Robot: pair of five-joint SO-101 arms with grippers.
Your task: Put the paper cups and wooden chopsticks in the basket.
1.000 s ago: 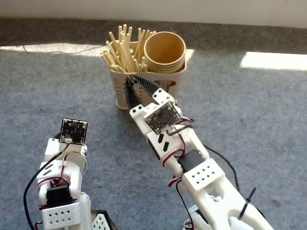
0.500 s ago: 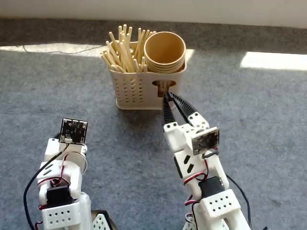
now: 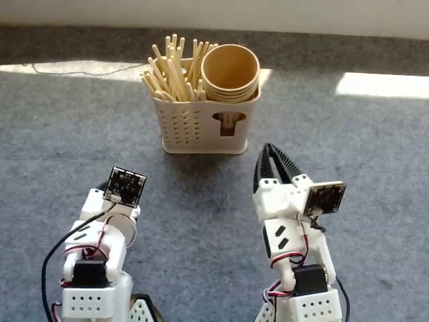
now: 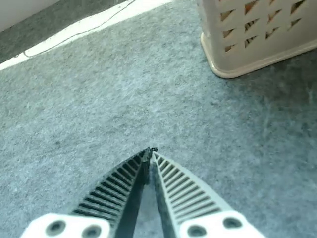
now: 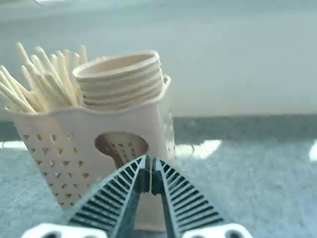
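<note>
Empty-handed, basket dead ahead.
I'm keeping the right gripper (image 3: pixel 269 151) pinched closed on nothing, pointing at the basket (image 3: pixel 194 127), which is sitting just ahead and slightly left. The left gripper (image 4: pixel 150 150) is closed too, and farther off. The cups (image 3: pixel 230 70) are nesting mouth-up in the basket's right side, the chopsticks (image 3: pixel 173 72) standing beside them, near upright, tips fanning upward. Looking finished to me.

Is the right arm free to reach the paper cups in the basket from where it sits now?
Probably yes: bare carpet lies between the right gripper and the basket, and the paper cups stand above its rim. Its fingers are shut.
</note>
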